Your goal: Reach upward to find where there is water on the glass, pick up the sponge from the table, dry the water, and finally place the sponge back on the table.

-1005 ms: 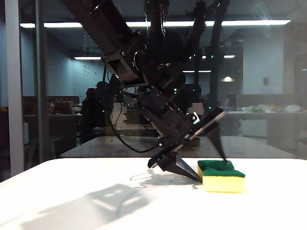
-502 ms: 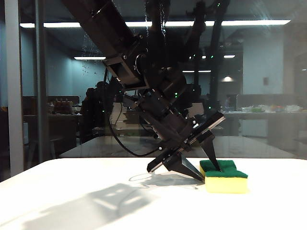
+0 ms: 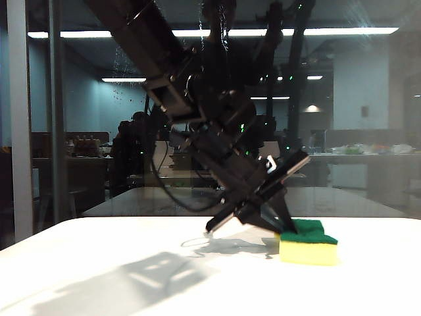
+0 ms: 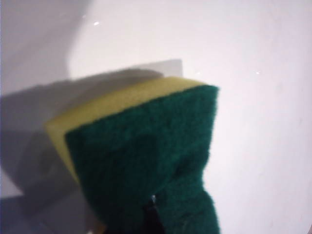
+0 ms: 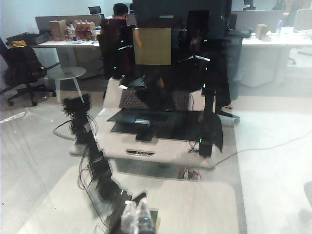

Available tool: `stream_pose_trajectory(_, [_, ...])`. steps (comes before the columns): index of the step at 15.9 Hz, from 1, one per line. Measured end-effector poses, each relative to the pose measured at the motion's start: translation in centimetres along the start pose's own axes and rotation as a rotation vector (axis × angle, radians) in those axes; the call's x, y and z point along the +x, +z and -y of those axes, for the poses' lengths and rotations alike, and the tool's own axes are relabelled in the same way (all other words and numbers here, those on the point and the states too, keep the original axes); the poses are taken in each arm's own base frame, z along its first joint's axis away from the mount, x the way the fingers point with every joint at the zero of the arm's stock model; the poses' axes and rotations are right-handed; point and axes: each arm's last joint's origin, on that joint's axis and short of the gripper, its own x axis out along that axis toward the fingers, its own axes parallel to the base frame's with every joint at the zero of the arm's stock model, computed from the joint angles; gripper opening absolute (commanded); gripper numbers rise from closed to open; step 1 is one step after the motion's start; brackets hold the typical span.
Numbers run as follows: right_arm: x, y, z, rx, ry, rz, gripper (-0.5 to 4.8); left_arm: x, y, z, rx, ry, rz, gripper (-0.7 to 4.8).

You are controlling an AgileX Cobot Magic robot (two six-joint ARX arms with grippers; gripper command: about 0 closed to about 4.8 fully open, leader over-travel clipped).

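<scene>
- sponge [image 3: 308,242]: light, soft foam under a rougher green scouring top; it squashes easily, so take it across the short sides, mid-height, with the pinch kept modest.
- It sits flat on the table [image 3: 99,276], at the tips of the left gripper [image 3: 281,230].
- Left gripper: jaws pinched in on the sponge's near end; in the left wrist view the green layer [image 4: 146,161] dents inward where a fingertip bites. Grasping it, not yet lifted.
- Right gripper: shut on nothing, held still well above the table.
- water [image 3: 120,72]: pale streaks high on the glass [image 3: 368,99], well above the fingers.
</scene>
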Motion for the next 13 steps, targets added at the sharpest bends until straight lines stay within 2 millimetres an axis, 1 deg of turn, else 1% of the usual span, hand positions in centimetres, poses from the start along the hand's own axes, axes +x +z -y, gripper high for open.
stream_pose_trajectory(2, [0.0,0.0,0.0,0.000,-0.001,0.000,-0.05,-1.4,1.1,1.6,0.061,-0.034,0.030,-0.06])
stream_pose_trajectory(3, [0.0,0.0,0.0,0.000,0.000,0.000,-0.05,-3.4,2.5,3.8,0.107,-0.082,0.092,-0.06])
stream_pose_trajectory(5, [0.0,0.0,0.0,0.000,0.000,0.000,-0.05,-7.2,4.0,7.1,0.177,-0.163,0.187,-0.06])
stream_pose_trajectory(10, [0.0,0.0,0.0,0.000,-0.001,0.000,-0.05,-15.3,5.1,12.7,0.413,-0.244,0.403,-0.06])
stream_pose_trajectory(12, [0.0,0.0,0.0,0.000,-0.001,0.000,-0.05,-18.6,5.6,14.9,0.478,-0.290,0.497,-0.06])
stream_pose_trajectory(13, [0.0,0.0,0.0,0.000,-0.001,0.000,-0.05,-19.9,5.7,15.8,0.504,-0.307,0.533,-0.06])
